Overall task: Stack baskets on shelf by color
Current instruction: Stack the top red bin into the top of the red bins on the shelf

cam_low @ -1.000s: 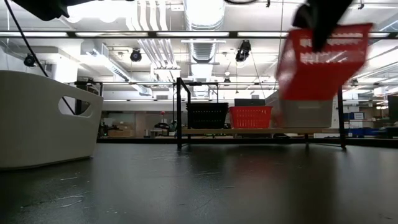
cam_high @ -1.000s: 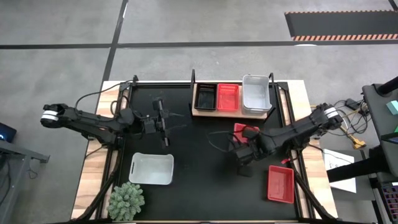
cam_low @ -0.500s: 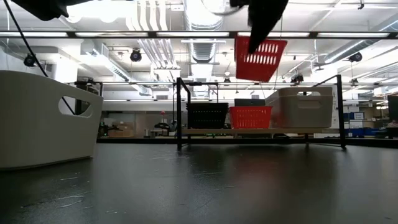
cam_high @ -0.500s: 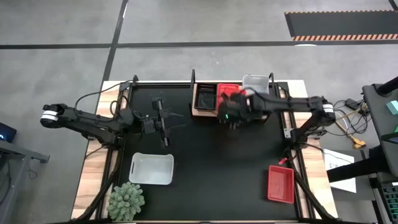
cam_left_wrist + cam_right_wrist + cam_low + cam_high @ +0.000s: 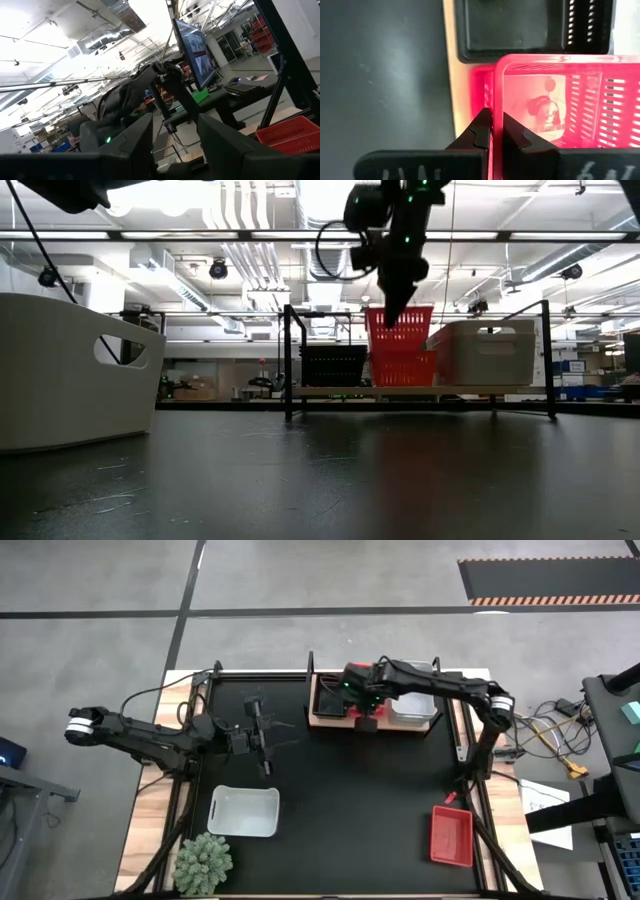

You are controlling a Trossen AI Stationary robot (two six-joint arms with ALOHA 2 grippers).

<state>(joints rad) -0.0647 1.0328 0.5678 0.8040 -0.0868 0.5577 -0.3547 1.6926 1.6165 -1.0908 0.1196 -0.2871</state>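
Left gripper (image 5: 262, 743) hangs over the black mat, jaws apart, holding nothing; left arm looks to be waiting.

Below it, a translucent white rectangular plastic basket (image 5: 243, 812) sits loose on the mat beside the spiky green plant (image 5: 203, 862). Not shelved yet.

Shelf (image 5: 321, 721), light-brown wooden board in a black rod frame, carries, left to right: a black slotted plastic basket (image 5: 327, 698), a red slotted plastic basket (image 5: 404, 367) in the middle slot, and a translucent white basket (image 5: 420, 707) on the right.

Right gripper (image 5: 362, 688) is above the middle slot, jaws clamped together on one wall of a second red slotted basket (image 5: 552, 100). In the right wrist view one finger (image 5: 476, 134) is outside that wall and the other inside, so the basket hangs off the jaws by its rim. In the low view it looks partly nested in the shelved red one; can't tell whether it's fully seated.

Far right, a third red basket (image 5: 451, 836) lies on the mat near the table edge.

Progress, my read: one of each colour placed, second red going on. Visibly left: third red and the loose white. No other loose black baskets in view.
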